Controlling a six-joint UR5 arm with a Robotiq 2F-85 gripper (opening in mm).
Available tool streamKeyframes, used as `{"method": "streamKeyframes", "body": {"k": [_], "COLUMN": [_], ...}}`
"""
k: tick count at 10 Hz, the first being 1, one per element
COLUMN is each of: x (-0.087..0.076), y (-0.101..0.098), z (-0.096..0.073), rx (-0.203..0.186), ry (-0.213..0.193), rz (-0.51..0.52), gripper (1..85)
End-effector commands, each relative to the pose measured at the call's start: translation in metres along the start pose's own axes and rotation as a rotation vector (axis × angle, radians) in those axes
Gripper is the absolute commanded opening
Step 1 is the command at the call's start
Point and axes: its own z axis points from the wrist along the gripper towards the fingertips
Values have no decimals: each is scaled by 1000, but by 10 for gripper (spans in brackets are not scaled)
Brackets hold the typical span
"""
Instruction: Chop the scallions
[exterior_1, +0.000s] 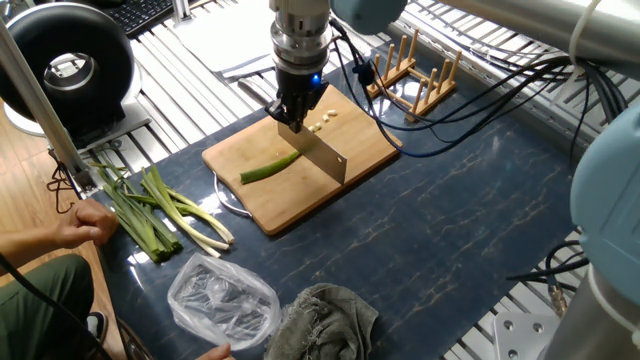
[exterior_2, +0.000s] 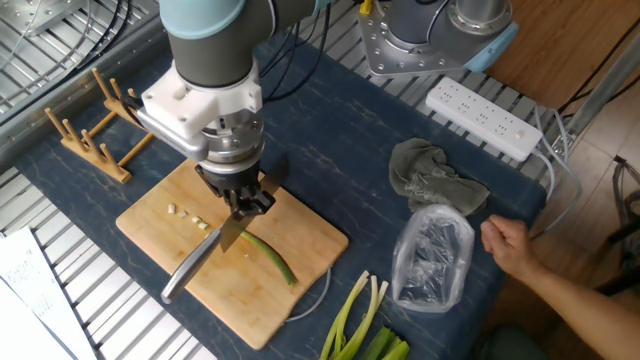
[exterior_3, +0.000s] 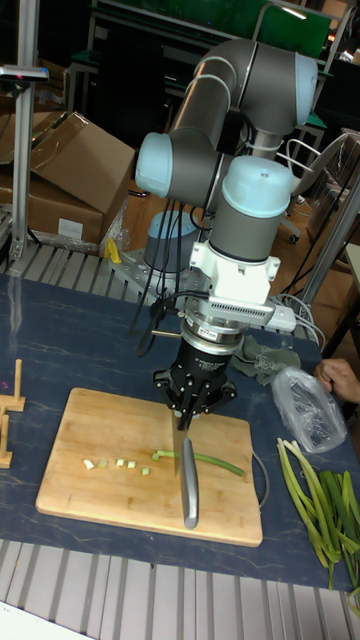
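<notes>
Green stalk (exterior_1: 270, 167) on a tan wooden board (exterior_1: 350, 150). Table (exterior_1: 450, 220) is dark blue, marbled; rag (exterior_2: 432, 180) at 3 o'clock is grey-green.

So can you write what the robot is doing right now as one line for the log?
step: chopping | hand: shut on knife | knife: at cut end of scallion on cutting board | cut bits: beside blade
</notes>
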Motion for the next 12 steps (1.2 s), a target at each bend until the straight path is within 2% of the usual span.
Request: {"method": "streamKeyframes", "body": {"k": [1, 6, 10, 12], "x": [-3, -7, -18, -30], "y": [1, -1, 0, 4], "z": [3, 9, 19, 27], "rx": [-11, -8, -8, -9], "ry": [-10, -19, -45, -69], "rz": [3, 3, 3, 12], "gripper": [13, 13, 13, 13]}}
